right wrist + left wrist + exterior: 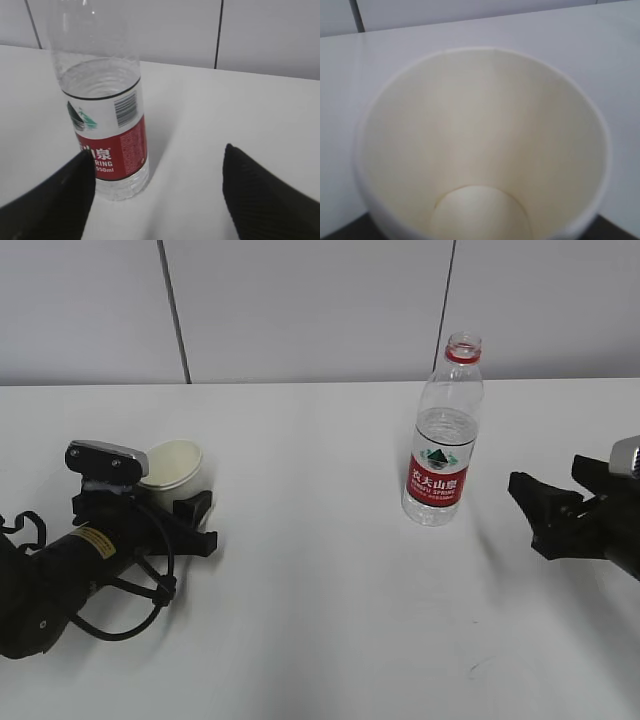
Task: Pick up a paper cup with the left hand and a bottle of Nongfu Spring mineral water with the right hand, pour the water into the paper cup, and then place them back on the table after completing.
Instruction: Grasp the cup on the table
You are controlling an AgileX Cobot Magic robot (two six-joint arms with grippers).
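A white paper cup (172, 463) stands on the white table (320, 620) at the left, between the fingers of my left gripper (205, 520), which looks shut on its lower part. In the left wrist view the empty cup (480, 150) fills the frame, with dark fingertips (620, 231) only at the bottom corners. An uncapped bottle (444, 445) with a red label stands right of centre, about two-thirds full of clear water (442, 430). My right gripper (525, 510) is open to its right, apart from it. In the right wrist view the bottle (107, 125) stands ahead beside the left fingertip of the open gripper (157, 152).
A white panelled wall (320, 310) runs along the table's far edge. Black cables (130, 615) loop beside the left arm.
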